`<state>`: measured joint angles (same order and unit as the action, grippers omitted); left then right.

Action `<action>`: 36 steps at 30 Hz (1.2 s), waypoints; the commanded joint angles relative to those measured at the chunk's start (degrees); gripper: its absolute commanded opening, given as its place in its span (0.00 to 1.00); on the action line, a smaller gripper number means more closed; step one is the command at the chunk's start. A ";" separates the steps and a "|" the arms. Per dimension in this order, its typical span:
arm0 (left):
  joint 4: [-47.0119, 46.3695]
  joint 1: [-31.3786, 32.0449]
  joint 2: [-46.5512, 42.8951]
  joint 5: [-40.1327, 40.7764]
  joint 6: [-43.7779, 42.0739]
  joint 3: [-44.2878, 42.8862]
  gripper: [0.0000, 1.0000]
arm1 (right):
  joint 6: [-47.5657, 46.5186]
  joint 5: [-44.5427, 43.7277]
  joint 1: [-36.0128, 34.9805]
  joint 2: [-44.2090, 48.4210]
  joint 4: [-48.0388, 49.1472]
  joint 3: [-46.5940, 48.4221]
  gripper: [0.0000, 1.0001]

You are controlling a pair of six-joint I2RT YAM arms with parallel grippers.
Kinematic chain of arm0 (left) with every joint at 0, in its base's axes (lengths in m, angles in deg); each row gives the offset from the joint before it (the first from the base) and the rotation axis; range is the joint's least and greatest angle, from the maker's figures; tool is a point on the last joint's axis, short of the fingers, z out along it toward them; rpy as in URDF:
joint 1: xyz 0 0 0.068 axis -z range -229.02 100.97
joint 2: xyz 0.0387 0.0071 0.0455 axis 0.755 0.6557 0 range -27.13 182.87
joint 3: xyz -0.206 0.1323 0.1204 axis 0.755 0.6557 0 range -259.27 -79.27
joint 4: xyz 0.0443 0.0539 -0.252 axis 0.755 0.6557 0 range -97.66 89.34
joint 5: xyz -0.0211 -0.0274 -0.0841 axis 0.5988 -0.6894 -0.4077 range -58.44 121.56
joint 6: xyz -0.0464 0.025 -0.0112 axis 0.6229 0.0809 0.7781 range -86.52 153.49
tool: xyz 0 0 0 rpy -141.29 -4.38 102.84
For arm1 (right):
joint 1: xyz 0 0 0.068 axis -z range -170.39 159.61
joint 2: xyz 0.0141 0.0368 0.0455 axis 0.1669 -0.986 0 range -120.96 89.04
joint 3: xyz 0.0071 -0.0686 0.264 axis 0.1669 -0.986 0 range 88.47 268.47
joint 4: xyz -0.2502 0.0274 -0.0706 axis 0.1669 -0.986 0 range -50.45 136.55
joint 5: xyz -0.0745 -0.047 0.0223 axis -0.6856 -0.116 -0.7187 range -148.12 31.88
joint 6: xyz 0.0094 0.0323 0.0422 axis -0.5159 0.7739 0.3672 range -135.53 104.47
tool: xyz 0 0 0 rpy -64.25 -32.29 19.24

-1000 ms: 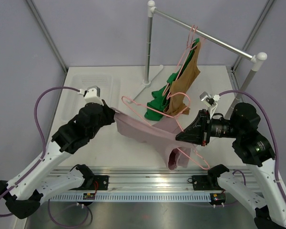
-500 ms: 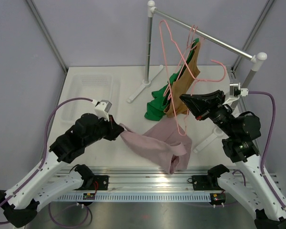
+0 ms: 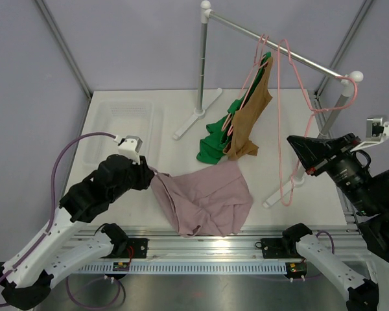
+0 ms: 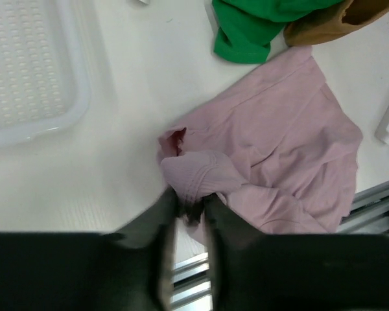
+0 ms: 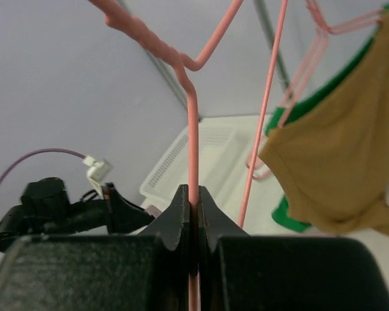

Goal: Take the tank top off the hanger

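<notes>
The pink tank top [image 3: 207,201] lies crumpled on the table, off its hanger; it also shows in the left wrist view [image 4: 279,168]. My left gripper [image 3: 150,175] is opening at its left edge [image 4: 193,181]. My right gripper [image 3: 297,146] is shut on the bare pink hanger [image 3: 282,123], held up high at the right near the rail; the wire runs up between its jaws in the right wrist view [image 5: 193,129].
A clothes rail [image 3: 279,48] stands at the back on two white posts. A brown top [image 3: 249,116] and a green top [image 3: 217,139] hang from it on pink hangers. A clear plastic tray [image 3: 120,120] sits at the back left.
My right gripper has swung the hanger up and to the right, clear of the tank top. The tank top has dropped flat onto the table, with my left gripper opening at its edge.
</notes>
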<state>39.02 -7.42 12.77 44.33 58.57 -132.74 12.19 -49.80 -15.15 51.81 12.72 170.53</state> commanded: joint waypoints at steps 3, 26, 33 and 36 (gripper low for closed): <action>-2.11 -0.30 -3.24 5.41 -0.30 0.65 0.45 | 0.83 -15.77 -0.30 -3.45 -26.19 4.51 0.00; -2.64 -0.21 -8.87 4.98 0.06 2.67 0.99 | 3.74 -38.80 -0.21 -30.53 -12.85 17.52 0.00; -3.08 -0.21 -8.87 3.57 -0.21 2.85 0.99 | 4.88 -37.16 6.27 -33.60 -11.88 18.22 0.00; -3.17 -0.21 -8.96 3.05 -0.21 3.02 0.99 | 5.32 -32.25 10.06 -34.13 -11.44 16.65 0.00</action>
<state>38.95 -7.53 4.05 48.31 58.74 -130.23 15.97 -84.75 -8.24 18.17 -2.05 186.20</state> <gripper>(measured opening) 0.987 0.037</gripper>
